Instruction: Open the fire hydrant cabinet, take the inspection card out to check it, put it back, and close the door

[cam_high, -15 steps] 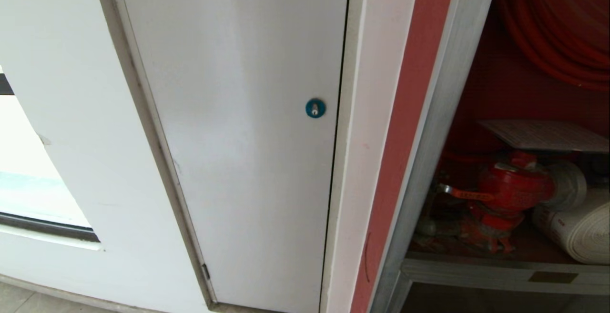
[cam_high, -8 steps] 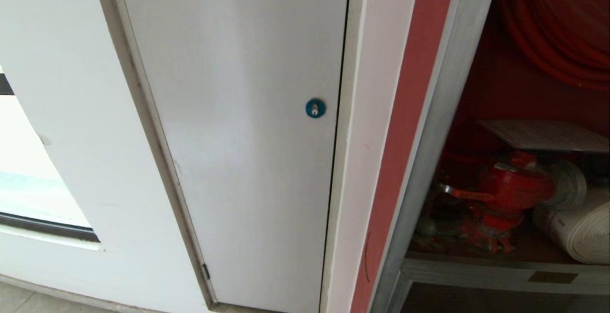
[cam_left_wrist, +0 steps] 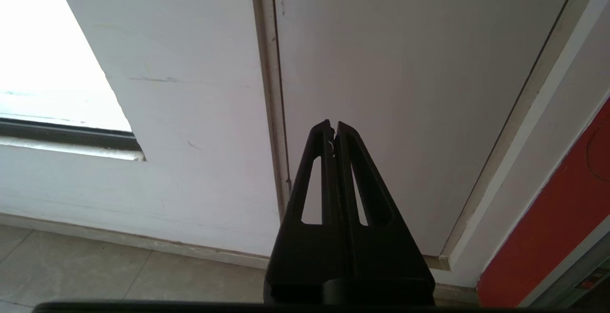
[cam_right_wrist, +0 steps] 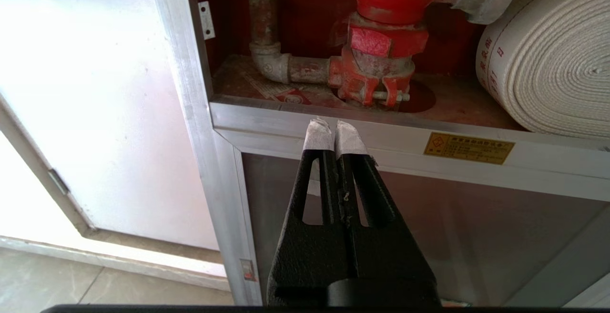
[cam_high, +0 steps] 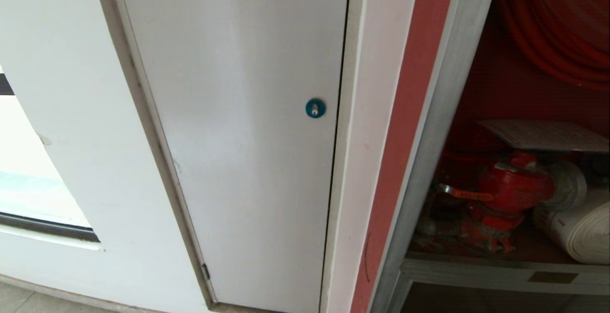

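A: Head view: neither arm is seen. The fire hydrant cabinet (cam_high: pixel 443 113) is cut off at the right edge, its compartment uncovered. The inspection card (cam_high: pixel 543 135) is seen lying flat over the red valve (cam_high: pixel 512 186), partly cropped by the frame edge; its print can't be read. The door itself is not found in any view.

B: Anything else cropped?

A: Only part of the red hose coil (cam_high: pixel 557 27) is shown, at top right, and only part of the white rolled hose (cam_high: pixel 579 229) at the right edge. Most of the head view is taken up by a white panel (cam_high: pixel 238 136) with a round blue lock (cam_high: pixel 315 108).

B: Grippers?

A: The left gripper (cam_left_wrist: pixel 332 129) is seen pressed together, nothing held, pointed at the white panel. The right gripper (cam_right_wrist: pixel 333 129) is also pressed together, tips taped white, empty, aimed at the cabinet's silver sill below the valve. Contact with the sill can't be judged. The yellow plate (cam_right_wrist: pixel 468 147) on the sill is too small to read.
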Robot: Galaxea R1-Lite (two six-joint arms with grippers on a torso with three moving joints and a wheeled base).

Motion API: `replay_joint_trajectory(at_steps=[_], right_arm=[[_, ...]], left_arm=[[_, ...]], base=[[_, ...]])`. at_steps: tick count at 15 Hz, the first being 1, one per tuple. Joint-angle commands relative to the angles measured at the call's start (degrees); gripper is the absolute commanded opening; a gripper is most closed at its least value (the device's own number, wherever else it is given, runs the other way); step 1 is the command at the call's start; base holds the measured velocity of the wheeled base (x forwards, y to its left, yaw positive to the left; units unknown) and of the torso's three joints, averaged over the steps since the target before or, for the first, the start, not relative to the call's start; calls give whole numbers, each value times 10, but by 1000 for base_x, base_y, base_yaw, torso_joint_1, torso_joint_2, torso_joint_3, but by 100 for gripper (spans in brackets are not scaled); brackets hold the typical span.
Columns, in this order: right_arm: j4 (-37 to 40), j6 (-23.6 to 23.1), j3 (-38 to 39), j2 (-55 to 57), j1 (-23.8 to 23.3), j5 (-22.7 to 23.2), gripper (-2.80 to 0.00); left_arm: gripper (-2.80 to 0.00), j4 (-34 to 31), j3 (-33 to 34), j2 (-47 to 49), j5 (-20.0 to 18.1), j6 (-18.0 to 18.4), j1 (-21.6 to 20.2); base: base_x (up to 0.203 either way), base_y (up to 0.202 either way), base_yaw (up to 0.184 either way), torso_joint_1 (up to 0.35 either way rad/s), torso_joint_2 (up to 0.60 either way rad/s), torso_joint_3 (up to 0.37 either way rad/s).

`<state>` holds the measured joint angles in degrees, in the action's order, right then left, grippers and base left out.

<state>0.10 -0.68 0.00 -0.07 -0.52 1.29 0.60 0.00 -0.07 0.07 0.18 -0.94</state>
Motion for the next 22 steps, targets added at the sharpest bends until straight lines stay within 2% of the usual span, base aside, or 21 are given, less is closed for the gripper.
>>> replay_joint_trajectory(at_steps=[1, 6, 22], right_arm=[[0, 0, 0, 0, 0, 0, -280], [0, 0, 0, -1, 0, 0, -280], [0, 0, 0, 0, 0, 0, -280]], left_arm=[[-280, 0, 3, 0, 0, 0, -1], [-280, 0, 3, 1, 0, -1, 0], [-280, 0, 3, 1, 0, -1, 0]], base=[[0, 0, 0, 0, 0, 0], [-27, 0, 0, 4, 3, 0], [-198, 0, 2, 0, 1, 4]])
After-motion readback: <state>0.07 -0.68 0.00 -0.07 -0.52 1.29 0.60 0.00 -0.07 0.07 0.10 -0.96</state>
